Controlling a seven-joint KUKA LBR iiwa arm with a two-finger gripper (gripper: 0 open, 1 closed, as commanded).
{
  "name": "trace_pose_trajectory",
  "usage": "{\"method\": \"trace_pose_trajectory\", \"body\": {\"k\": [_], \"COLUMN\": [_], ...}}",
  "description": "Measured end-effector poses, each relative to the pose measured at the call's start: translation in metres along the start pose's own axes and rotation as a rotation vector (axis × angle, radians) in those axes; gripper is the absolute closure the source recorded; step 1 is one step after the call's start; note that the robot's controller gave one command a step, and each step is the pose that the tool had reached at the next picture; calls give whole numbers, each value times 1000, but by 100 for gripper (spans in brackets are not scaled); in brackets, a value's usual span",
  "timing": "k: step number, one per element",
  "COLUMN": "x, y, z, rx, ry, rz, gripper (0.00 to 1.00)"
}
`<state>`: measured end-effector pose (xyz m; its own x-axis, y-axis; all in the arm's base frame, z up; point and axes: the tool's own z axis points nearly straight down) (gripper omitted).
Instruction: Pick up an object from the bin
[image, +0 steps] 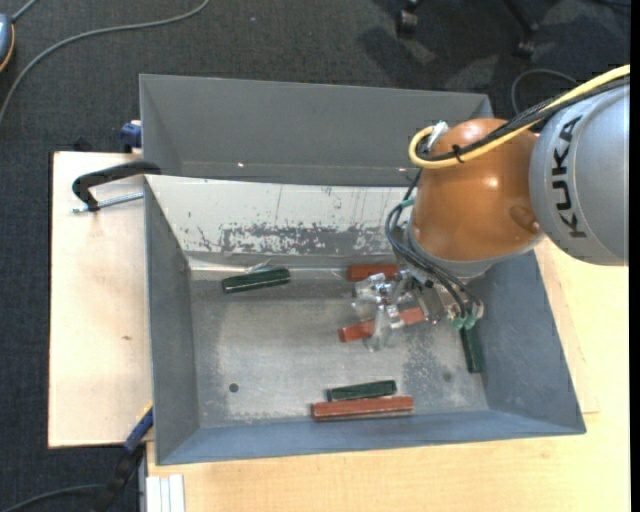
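Along the front wall of the grey bin (350, 436), nearest the camera, a long red bar (362, 407) lay flat, with a shorter dark green bar (361, 391) just behind it and almost touching it. Farther in, toward the right side of the floor, the claw (378, 322) hung low over a small red bar (352, 333) that lay slightly tilted, its left end showing clear of the metal. Whether the claw was apart, together or clamped on that bar could not be told. Just right of the claw, another dark green bar (470, 350) lay near the foot of the right wall, pointing front to back. Above the claw sat the wrist's orange cover (470, 195). By the back wall lay a second small red piece (362, 271), partly hidden by the wrist, and well to its left a dark green bar (256, 282).
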<state>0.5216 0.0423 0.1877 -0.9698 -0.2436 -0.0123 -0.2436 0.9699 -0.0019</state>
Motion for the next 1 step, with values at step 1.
{"method": "trace_pose_trajectory", "body": {"k": [1], "x": [-63], "y": [10], "z": [-90], "rx": [-2], "ry": [0], "rz": [-277], "gripper": [100]}}
